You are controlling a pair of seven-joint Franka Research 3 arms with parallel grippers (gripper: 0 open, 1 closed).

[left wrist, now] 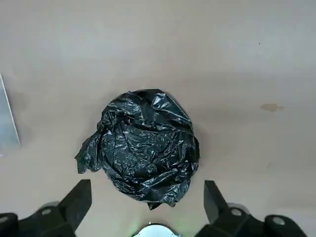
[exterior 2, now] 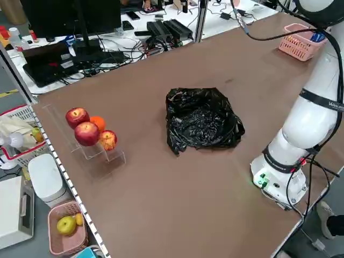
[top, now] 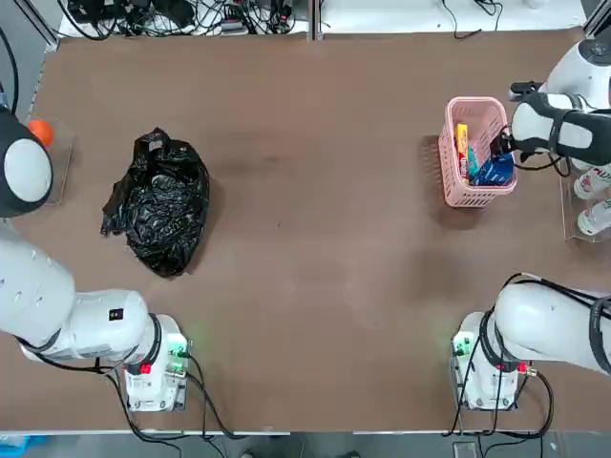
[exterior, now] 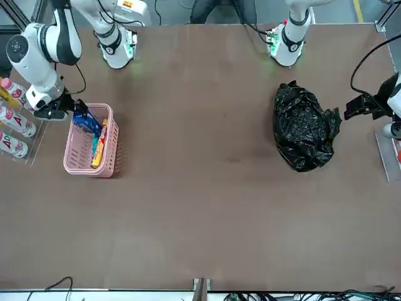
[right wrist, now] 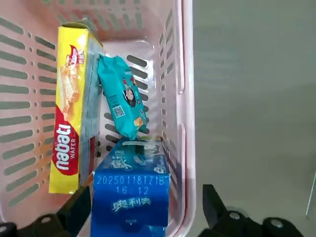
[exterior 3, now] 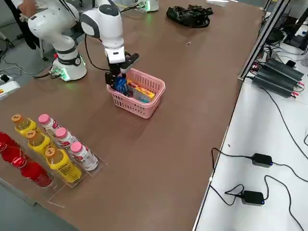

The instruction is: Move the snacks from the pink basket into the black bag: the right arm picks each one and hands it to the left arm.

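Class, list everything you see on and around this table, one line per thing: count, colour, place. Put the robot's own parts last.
basket: one, pink, table's right side, far half
snacks: three in the basket; blue packet, yellow packet, teal packet
bag: one, black, table's left side, closed and crumpled
bottles: several, yellow, red and white with pink caps, in a clear rack at the right edge
fruit: two red apples, a red-yellow apple and an orange one, clear rack at the left edge
cables and power bricks: black, white bench beyond the table
left tool: open, above the bag
right tool: open, over the basket, straddling the blue packet
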